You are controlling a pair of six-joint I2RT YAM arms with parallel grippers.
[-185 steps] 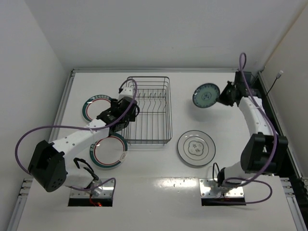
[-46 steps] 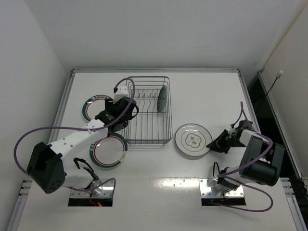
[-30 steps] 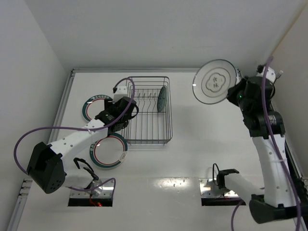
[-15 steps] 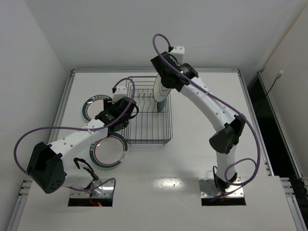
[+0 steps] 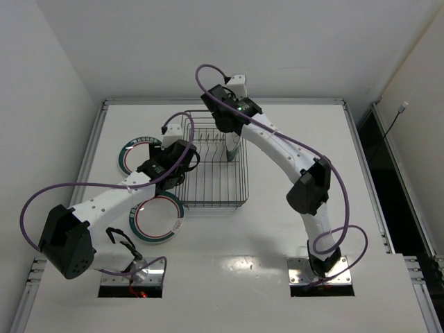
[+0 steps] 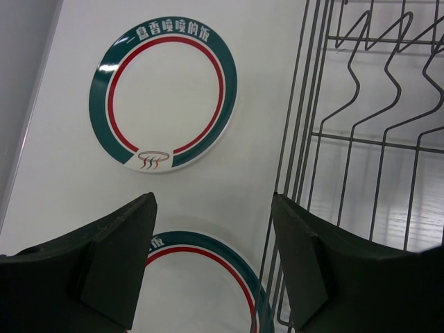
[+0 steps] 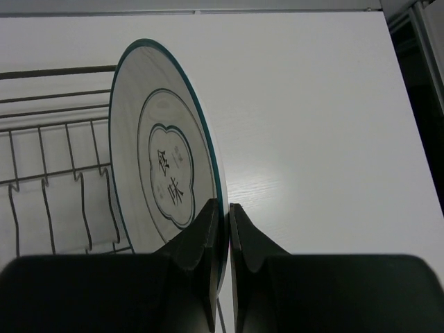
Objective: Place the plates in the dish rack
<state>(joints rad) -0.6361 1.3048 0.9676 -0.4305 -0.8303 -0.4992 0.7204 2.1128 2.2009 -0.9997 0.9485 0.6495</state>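
The right tool (image 7: 223, 208), pinching the pale plate (image 7: 163, 173), has swung to the dish rack's (image 5: 215, 177) 1 o'clock corner; tilted, the plate may bump the rack and slip free.

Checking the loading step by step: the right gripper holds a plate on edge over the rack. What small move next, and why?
Probably ease the plate straight down into the dish rack before opening. The right gripper is shut on its rim, the plate stands upright over the rack, and its lower edge is hidden, so seating is unconfirmed.
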